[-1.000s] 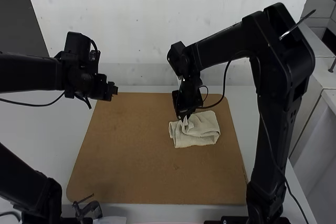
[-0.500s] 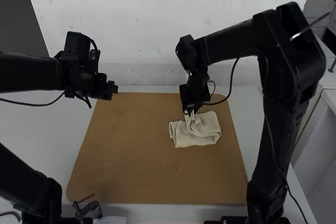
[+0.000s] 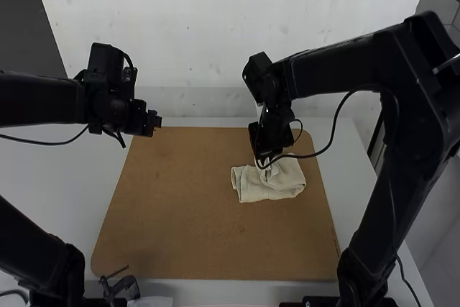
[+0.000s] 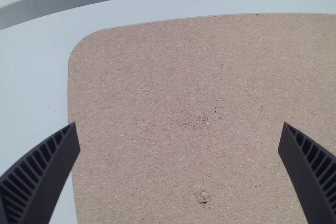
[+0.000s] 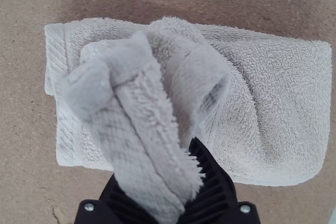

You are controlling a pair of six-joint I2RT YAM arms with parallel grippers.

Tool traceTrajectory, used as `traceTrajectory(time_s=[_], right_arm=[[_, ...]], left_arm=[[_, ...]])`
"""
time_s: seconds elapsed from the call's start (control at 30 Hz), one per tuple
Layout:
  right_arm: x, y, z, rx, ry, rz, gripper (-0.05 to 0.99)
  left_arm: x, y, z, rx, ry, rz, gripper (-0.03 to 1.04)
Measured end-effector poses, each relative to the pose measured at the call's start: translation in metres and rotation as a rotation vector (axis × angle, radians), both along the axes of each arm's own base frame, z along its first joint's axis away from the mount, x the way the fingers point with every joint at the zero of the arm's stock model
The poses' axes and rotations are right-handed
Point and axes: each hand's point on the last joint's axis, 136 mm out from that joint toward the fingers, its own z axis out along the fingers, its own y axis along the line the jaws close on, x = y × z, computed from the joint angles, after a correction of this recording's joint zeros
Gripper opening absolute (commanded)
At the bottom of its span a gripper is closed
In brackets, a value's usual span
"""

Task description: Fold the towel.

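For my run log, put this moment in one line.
right tool: shut on raised part of towel | towel: layered, partly bunched, on board | left tool: open

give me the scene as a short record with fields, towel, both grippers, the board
towel: pale, folded in layers, part bunched up
towel place: far right part of the brown board, as the high view shows it
right gripper: shut on a raised fold of the towel
left gripper: open, no cloth between its fingers, above the board's far left part
task state: towel not laid flat
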Motion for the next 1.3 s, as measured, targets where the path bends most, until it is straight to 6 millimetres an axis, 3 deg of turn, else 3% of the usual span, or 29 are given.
traceTrajectory(time_s=[0.23, 0.27, 0.33, 0.37, 0.5, 0.57, 0.6, 0.73, 0.8, 0.9, 1.0, 1.17, 1.3], right_arm=[[-0.005, 0.014, -0.035, -0.04, 0.064, 0.022, 0.03], [-0.007, 0.017, -0.04, -0.047, 0.074, 0.028, 0.15], [-0.006, 0.028, -0.047, -0.038, 0.067, 0.037, 0.67], [-0.006, 0.031, -0.048, -0.032, 0.06, 0.043, 0.87], [0.002, 0.042, -0.038, 0.011, 0.01, 0.044, 0.9], [0.007, 0.044, -0.025, 0.039, -0.023, 0.04, 0.88], [0.009, 0.045, -0.017, 0.054, -0.042, 0.035, 0.8], [0.022, 0.034, 0.023, 0.125, -0.134, -0.013, 0.19], [0.028, 0.028, 0.034, 0.144, -0.161, -0.034, 0.02], [0.033, 0.017, 0.038, 0.146, -0.17, -0.067, 0.02], [0.03, 0.009, 0.029, 0.131, -0.152, -0.08, 0.02], [0.012, 0.004, -0.007, 0.069, -0.065, -0.065, 0.02], [-0.004, 0.018, -0.028, 0.032, -0.009, -0.013, 0.02]], left_arm=[[0.0, 0.0, -0.005, 0.002, 0.014, 0.0, 0.97], [0.0, 0.0, -0.006, 0.002, 0.015, 0.0, 0.97], [0.0, 0.0, -0.006, 0.002, 0.015, 0.001, 0.97], [0.0, 0.0, -0.006, 0.003, 0.015, 0.0, 0.97], [0.001, 0.0, -0.006, 0.002, 0.014, 0.0, 0.97], [0.001, 0.0, -0.006, 0.002, 0.013, 0.001, 0.97], [0.001, 0.0, -0.006, 0.002, 0.013, 0.001, 0.97], [0.001, 0.0, -0.005, 0.002, 0.013, 0.001, 0.97], [0.001, 0.0, -0.006, 0.002, 0.013, 0.001, 0.97], [0.001, 0.0, -0.005, 0.002, 0.012, 0.001, 0.97], [0.001, 0.0, -0.005, 0.002, 0.013, 0.001, 0.97], [0.001, 0.0, -0.006, 0.002, 0.013, 0.001, 0.97], [0.001, 0.0, -0.005, 0.002, 0.012, 0.001, 0.97]])
